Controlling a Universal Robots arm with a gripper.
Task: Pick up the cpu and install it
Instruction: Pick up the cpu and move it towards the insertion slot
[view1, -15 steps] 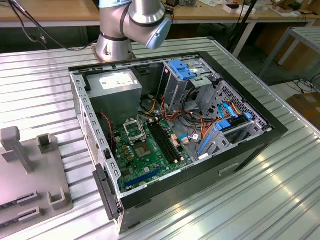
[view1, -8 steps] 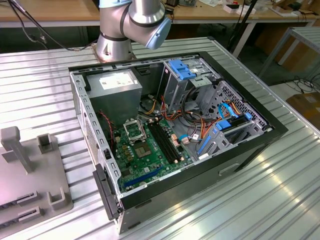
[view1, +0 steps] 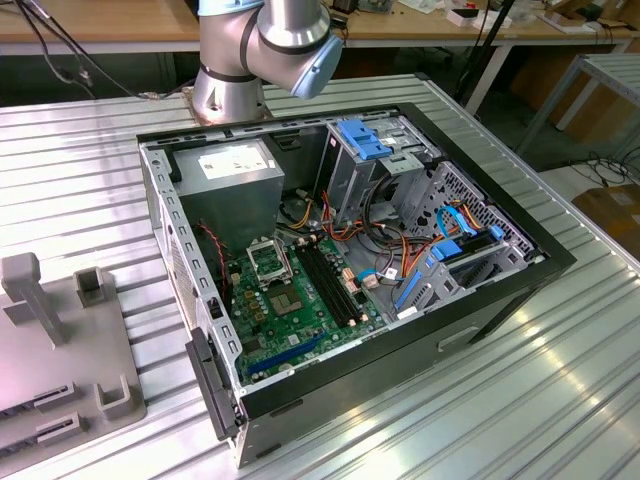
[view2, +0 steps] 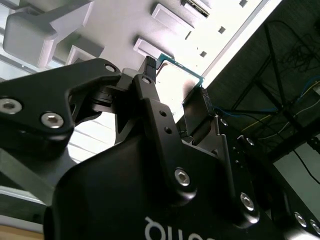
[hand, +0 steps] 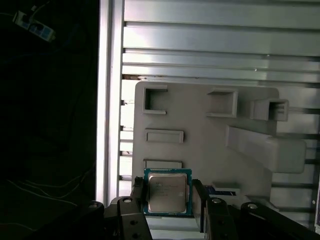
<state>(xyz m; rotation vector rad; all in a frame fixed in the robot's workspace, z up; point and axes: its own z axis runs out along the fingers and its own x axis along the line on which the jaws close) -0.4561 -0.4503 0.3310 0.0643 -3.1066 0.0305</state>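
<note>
While the arm (view1: 262, 45) reached out of the top of the exterior view, its gripper (hand: 168, 200) was closed to the width of the cpu (hand: 167, 191), with a finger (hand: 136, 194) against each of two opposite edges. In both wrist views the cpu sat between the fingers over the grey fixture tray (hand: 200, 145); whether it touched the tray could not be told. The open computer case (view1: 500, 290) lay at the middle of the exterior view, its silver-framed socket (view1: 266, 262) left of centre on the green motherboard (view1: 290, 320).
</note>
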